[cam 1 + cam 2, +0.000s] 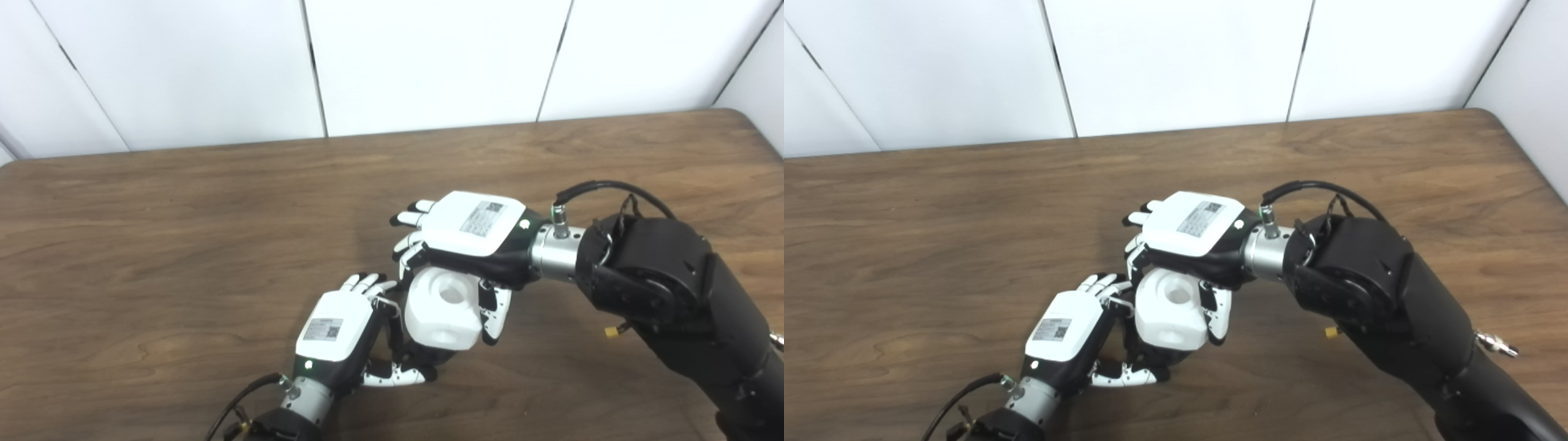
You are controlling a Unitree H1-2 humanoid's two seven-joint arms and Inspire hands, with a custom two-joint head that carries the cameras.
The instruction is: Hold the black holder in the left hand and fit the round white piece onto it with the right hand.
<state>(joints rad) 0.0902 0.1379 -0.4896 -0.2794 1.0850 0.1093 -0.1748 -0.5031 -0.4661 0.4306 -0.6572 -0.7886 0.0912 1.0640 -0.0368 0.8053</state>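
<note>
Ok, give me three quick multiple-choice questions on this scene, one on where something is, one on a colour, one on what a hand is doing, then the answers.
1. Where is the white piece?
A. lying alone at the table's far edge
B. between the two hands, near the table's front middle
C. on the floor

2. What colour is the table?
A. brown wood grain
B. glossy blue
C. plain white

3. What is the right hand doing?
A. resting flat and open far from everything
B. closed over the top of the white piece
C. holding a cup

Answers: 1 B, the piece sits between the left hand and the right hand. 2 A, wood grain shows all over the top. 3 B, its fingers and thumb come down both sides of the piece, with the black holder just showing beneath.
</note>
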